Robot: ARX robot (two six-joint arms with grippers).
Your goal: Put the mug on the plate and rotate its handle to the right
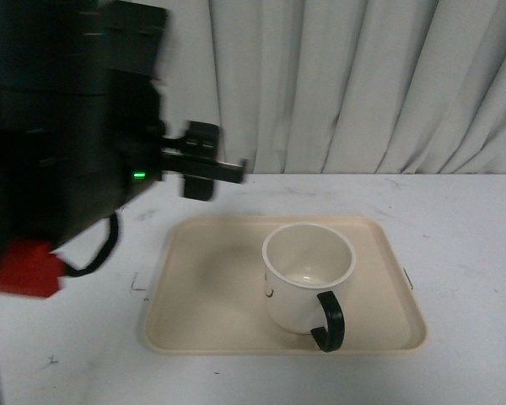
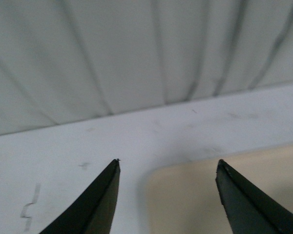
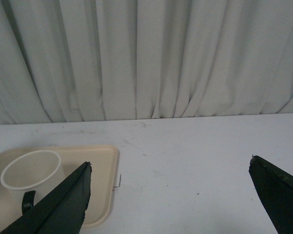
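Our left tool (image 2: pixel 168 163) hangs with its two dark fingers spread wide and nothing between them, near the far left corner of the large flat beige rectangular plastic plate (image 1: pixel 211 287). Our right tool (image 3: pixel 170 161) is likewise spread and empty, off to the right of the plate over the white bench (image 1: pixel 455 219). The cream-white round mug (image 1: pixel 308 274) stands upright on the plate, right of its middle and toward the near side, so we judge the placing done. Its dark glossy loop handle (image 1: pixel 329 321) points toward us, only slightly rightward, so the turn to the right is left to do. The handle sits just beside the near rim. The plate lies bare left of the mug, the bench is open to the right, and the pale pleated curtain (image 1: pixel 363 84) hangs well behind.
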